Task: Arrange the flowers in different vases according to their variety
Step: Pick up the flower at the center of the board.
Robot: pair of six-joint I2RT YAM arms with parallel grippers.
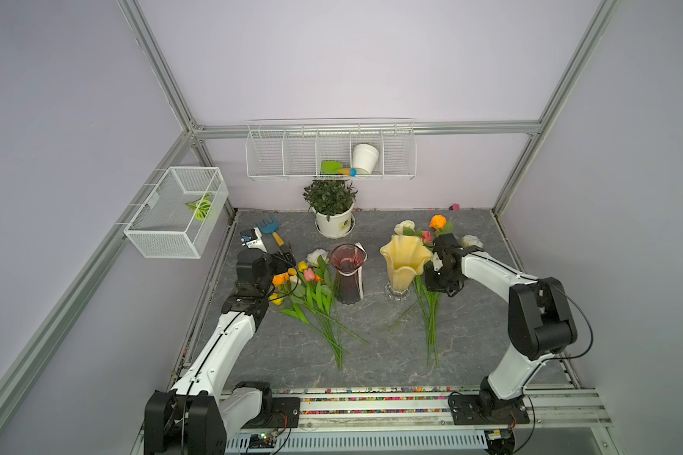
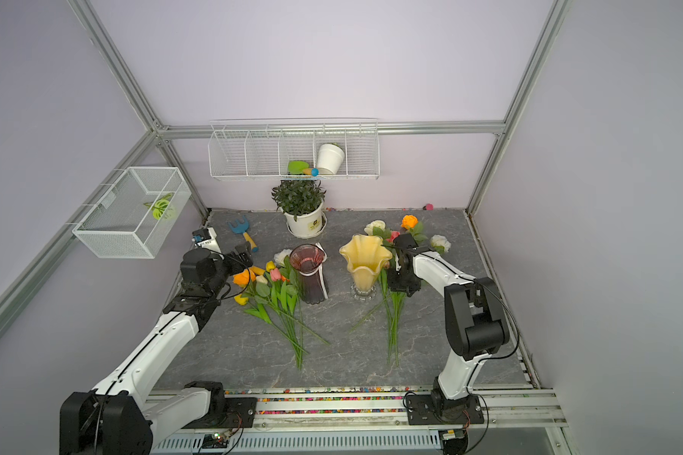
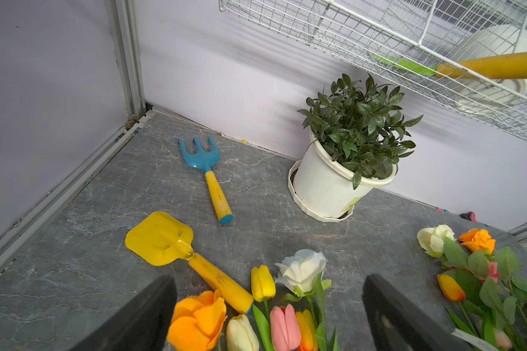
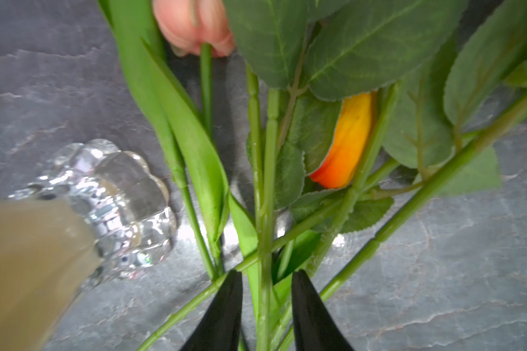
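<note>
Grey table point(image 1: 371, 354), centre-right of a top view: flowers point(image 1: 430, 315) lie beside yellow vase point(image 1: 405, 256), stems running lower-to-upper frame; right end effector point(image 4: 266, 275) straddles several stems, jaws near together, grip unconfirmed; left end effector point(image 3: 266, 278) spread, farther

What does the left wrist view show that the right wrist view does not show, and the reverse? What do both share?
Only the left wrist view: the blue fork, the yellow shovel, the potted plant, the wire shelf, a white rose and the open left tool.
Only the right wrist view: the yellow vase with its clear base, and the right tool with its fingers on either side of green stems.
Both: the grey table and an orange tulip among leaves.
</note>
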